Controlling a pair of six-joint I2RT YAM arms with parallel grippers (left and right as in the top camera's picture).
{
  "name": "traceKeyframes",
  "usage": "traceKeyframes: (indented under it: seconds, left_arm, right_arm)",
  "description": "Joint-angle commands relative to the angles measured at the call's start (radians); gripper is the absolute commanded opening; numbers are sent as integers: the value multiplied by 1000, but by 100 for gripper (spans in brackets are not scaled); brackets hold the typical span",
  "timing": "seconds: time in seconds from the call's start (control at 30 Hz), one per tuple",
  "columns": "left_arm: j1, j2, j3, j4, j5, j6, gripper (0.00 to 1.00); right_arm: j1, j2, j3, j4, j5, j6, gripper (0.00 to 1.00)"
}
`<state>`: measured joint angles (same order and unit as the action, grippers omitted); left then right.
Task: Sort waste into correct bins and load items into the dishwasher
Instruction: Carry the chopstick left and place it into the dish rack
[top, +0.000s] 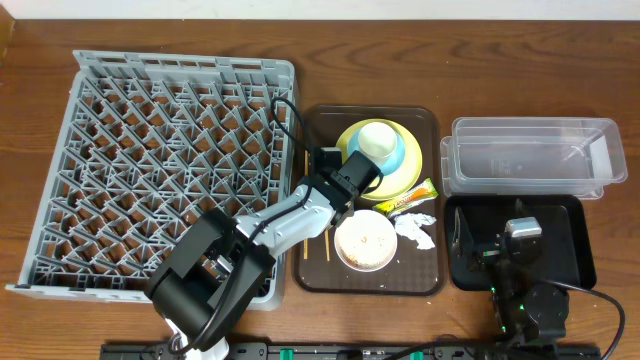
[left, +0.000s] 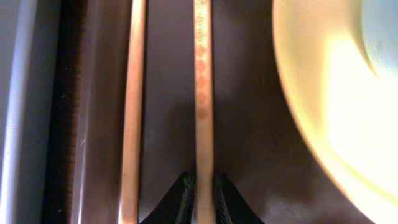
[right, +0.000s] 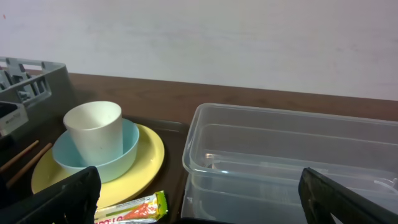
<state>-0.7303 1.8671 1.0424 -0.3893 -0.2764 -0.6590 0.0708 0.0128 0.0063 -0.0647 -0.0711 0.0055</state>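
on the brown tray (left: 168, 93), the left wrist view shows my left gripper (left: 202, 186) clamped on one chopstick (left: 202, 93), the second chopstick (left: 132, 112) free just beside it; from above my arm (top: 280, 220) covers this grip. only the overhead shows the white bowl (top: 365, 240) and the napkin (top: 415, 232) beside it. my right gripper (right: 199, 174) stands apart, empty, facing the clear tub (right: 280, 143) and the cup (right: 93, 127) inside the blue bowl (right: 127, 152).

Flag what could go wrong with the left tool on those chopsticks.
Left tool grips only one chopstick; the second chopstick lies apart and would likely stay on the brown tray. The thin stick may twist or slip in the pinch. The yellow-green plate sits close by, so a sideways swing could nudge it.
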Motion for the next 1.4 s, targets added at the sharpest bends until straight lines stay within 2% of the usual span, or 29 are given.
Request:
traceKeyframes:
  seconds: [0.0, 0.03, 0.3, 0.57, 0.73, 0.9, 1.0, 1.13, 1.37]
  left_arm:
    - [0, 47, -22, -48, 13, -12, 11]
    - [0, 45, -22, -48, 13, -10, 8]
    - [0, -32, -9, -48, 13, 106, 7]
    - [2, -271, -9, -75, 0, 130, 7]
    - [39, -459, -8, -107, -6, 244, 8]
    - [164, -566, -8, -149, -5, 414, 8]
    - [228, -566, -8, -174, 18, 466, 7]
    - [290, -529, -8, -210, 210, 555, 8]
    - [330, -407, -8, -222, 213, 549, 7]
  right_arm:
    - [6, -2, -1, -5, 0, -11, 99]
    - [6, -2, -1, -4, 0, -11, 99]
    - [6, -2, -1, -5, 0, -10, 99]
    - [6, -2, -1, -5, 0, -10, 99]
    - [6, -2, -1, -5, 0, -11, 99]
    - [6, -2, -1, -5, 0, -11, 99]
    - [6, -2, -1, -5, 0, -11, 99]
    - [6, -2, -1, -5, 0, -10, 99]
    - [6, -2, -1, -5, 0, -10, 99]
